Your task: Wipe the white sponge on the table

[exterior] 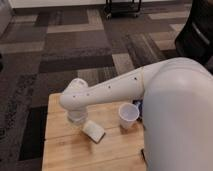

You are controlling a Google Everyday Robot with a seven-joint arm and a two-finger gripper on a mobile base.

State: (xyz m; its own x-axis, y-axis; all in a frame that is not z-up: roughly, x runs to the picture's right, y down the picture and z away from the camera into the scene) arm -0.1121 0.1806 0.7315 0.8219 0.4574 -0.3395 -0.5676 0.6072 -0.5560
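While a cup stands nearby, the tool flanks the white sponge.

I have one view only: looks from high, steeply down over own arm, close in. Arm bulk crowds right edge. Lower frame holds worktop, carpet beyond. I see tool left of centre, over worktop.

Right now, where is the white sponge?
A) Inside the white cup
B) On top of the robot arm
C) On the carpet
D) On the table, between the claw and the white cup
D: the white sponge lies on the table, with the claw low over the wood on one side and the white cup on the other.
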